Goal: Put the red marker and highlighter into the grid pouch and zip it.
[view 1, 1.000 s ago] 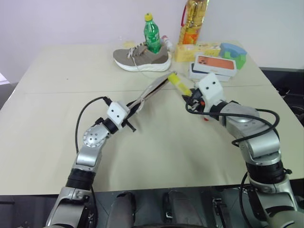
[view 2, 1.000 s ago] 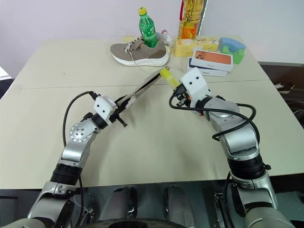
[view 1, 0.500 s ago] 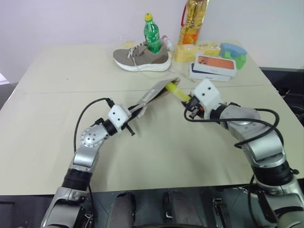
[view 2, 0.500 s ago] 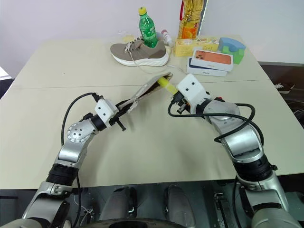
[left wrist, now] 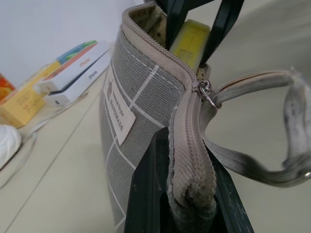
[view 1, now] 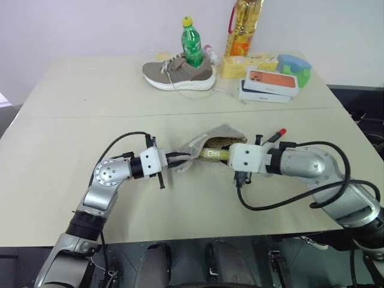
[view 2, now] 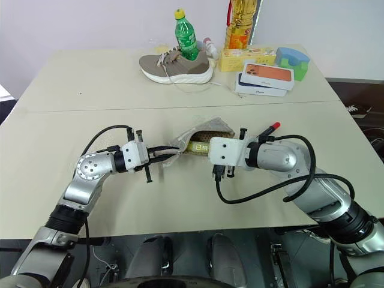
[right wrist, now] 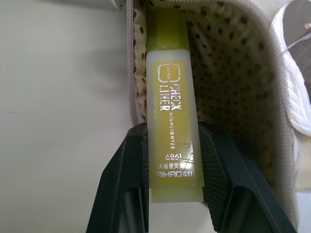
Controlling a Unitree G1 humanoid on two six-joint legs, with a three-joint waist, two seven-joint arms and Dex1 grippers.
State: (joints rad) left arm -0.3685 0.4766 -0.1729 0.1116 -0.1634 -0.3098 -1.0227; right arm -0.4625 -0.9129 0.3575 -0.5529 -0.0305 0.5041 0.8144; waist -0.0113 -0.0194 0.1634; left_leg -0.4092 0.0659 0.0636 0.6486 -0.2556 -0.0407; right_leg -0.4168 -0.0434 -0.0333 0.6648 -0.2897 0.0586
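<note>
- Since the earlier frame: highlighter (right wrist: pixel 171 121) and grid pouch (view 1: pixel 211 144) have moved to frame centre, still in mid-air above the table (view 1: pixel 72 144); highlighter tip now inside the pouch mouth.
- Right gripper (right wrist: pixel 170 170) clenched on the highlighter's tail; left gripper (left wrist: pixel 187 194) clamped on the pouch's zipper end.
- Risk: releasing now, highlighter may slide back out, being only partly in.
- Risk: soft mouth could collapse.
- Red marker (view 1: pixel 275 134) behind right wrist, not yet packed.

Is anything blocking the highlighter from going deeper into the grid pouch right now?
Nothing visible blocks it. The right tool grips the highlighter, whose front end is already past the open zipper edge, with dotted lining bare beside it. The left tool pinches the grid pouch at its zipper end, holding the mouth open.
</note>
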